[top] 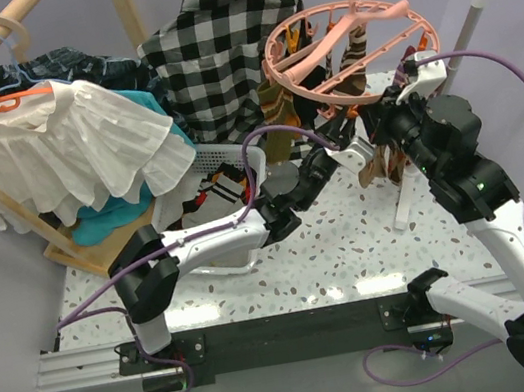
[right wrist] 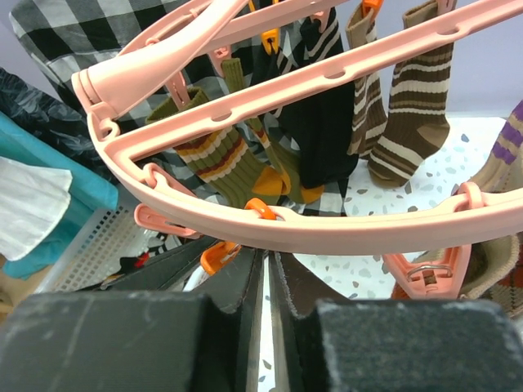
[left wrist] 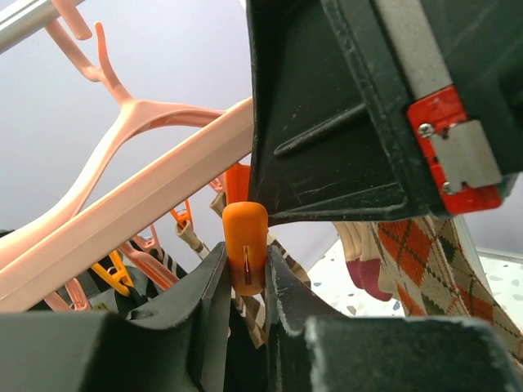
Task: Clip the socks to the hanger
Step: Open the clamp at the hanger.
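**Left wrist view: peg pinched, ring free to swing**

The left gripper (left wrist: 245,273) has its fingers clamped on an orange peg (left wrist: 244,237) under the hanger (right wrist: 343,233), which hangs over the table's (top: 353,251) far right corner. The right gripper (right wrist: 263,286) has its fingers pressed together just below the rim; cannot tell if fabric is pinched. An argyle sock (left wrist: 425,261) dangles beside it.

Risk: the ring hangs by its hook alone, so a sideways push could swing it and the peg could slip out or snap shut empty.

The right gripper's body crowds the peg. An olive sock (right wrist: 216,159) and a checked shirt (top: 208,63) sit close behind.
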Controlling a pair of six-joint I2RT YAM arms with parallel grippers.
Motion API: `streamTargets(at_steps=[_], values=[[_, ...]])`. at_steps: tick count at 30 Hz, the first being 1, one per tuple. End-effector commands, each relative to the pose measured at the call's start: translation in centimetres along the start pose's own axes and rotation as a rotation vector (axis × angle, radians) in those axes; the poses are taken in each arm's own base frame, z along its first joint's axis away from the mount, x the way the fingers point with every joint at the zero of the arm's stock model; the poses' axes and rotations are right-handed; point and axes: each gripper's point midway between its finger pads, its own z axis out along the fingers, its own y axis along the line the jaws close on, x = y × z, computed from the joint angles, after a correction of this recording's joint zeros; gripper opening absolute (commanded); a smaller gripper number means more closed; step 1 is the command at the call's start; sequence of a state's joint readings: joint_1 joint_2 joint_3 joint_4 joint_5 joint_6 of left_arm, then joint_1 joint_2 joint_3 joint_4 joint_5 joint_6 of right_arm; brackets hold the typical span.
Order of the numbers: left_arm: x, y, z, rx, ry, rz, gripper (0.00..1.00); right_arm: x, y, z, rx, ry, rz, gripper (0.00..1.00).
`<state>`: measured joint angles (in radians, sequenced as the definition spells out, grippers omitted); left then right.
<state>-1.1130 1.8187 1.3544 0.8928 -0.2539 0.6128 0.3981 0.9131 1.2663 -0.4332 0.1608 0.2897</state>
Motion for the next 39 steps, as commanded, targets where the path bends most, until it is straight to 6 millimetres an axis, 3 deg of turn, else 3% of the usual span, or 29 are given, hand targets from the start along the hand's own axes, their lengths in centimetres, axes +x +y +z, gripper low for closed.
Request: streamTargets(at_steps=[1,5,13,24,39], values=[[-1.9,1.3,0.3,-0.039,-0.052,-0.072,0.17,-3.2,1.3,-1.2,-0.056,-0.083,0.014,0.13],[-2.4,1.7,-0.2,-0.035,-0.048,-0.147,0.07,-3.4,1.5,-1.6,-0.069,-0.08,0.006,0.33],[-3.5,1.8,-0.8,0.008,-0.042,-0.283,0.04,-4.0,2.2,-2.8,-0.109,-0.072,-0.002,0.45],[-3.7,2.1,-0.9,0.032,-0.026,-0.356,0.04,-4.2,4.2,-2.8,-0.2,-0.048,0.041,0.55],[-5.3,2.3,-1.3,0.067,-0.054,-0.423,0.05,-3.1,3.9,-0.6,-0.175,-0.019,0.032,0.58]])
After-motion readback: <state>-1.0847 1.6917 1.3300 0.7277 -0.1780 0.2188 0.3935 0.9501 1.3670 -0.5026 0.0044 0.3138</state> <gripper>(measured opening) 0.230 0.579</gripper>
